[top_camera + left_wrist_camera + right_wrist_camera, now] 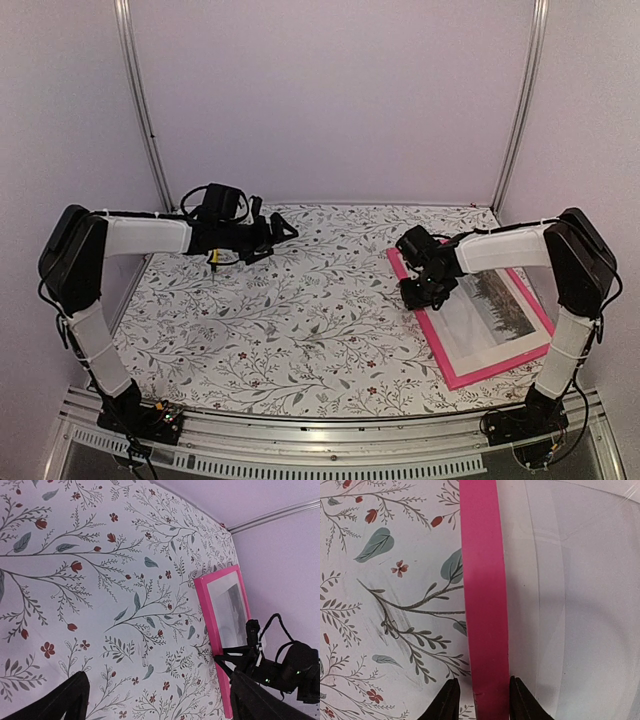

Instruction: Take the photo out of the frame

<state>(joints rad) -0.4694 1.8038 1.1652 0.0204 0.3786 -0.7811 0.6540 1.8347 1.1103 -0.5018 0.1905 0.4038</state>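
The frame (452, 368) has a bright pink border and lies flat at the right of the table. The photo (497, 308), white-bordered with dark trees, sits inside it. My right gripper (414, 296) is low over the frame's left side. In the right wrist view its jaws (482, 682) straddle the pink border (482, 580): the right finger is at its inner edge by the photo (570, 605), and the left finger stands a little off the outer edge. My left gripper (286, 230) hovers wide open at the back left, holding nothing. Its view shows the frame (212, 625) far off.
A flowered cloth (300, 310) covers the table. White walls stand close on the left, back and right, with metal posts (520, 110) in the back corners. A metal rail (330, 425) runs along the near edge by the arm bases.
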